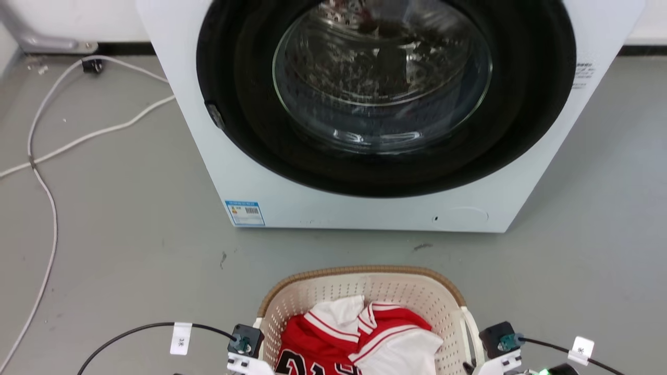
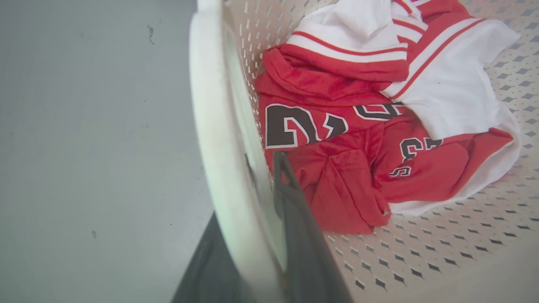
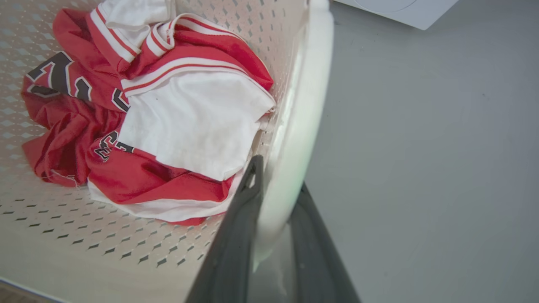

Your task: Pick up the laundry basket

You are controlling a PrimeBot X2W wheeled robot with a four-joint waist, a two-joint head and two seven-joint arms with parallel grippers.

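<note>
The laundry basket (image 1: 365,272), cream-white and perforated with a brown woven-look rim, is being lifted off the grey floor at the bottom middle of the head view. Red and white jerseys (image 1: 359,338) lie inside it. My left wrist (image 1: 245,345) is at its left side and my right wrist (image 1: 501,339) at its right side. In the left wrist view my left gripper (image 2: 248,189) is shut on the white loop handle (image 2: 210,105), one finger inside the basket wall (image 2: 379,261). My right gripper (image 3: 280,172) is shut on the other white handle (image 3: 307,105) the same way.
A white washing machine (image 1: 365,213) with its round glass door (image 1: 380,78) shut stands close in front of the basket. Pale cables (image 1: 47,208) trail over the floor at the left. Bare grey floor (image 1: 130,250) lies between the machine and the basket.
</note>
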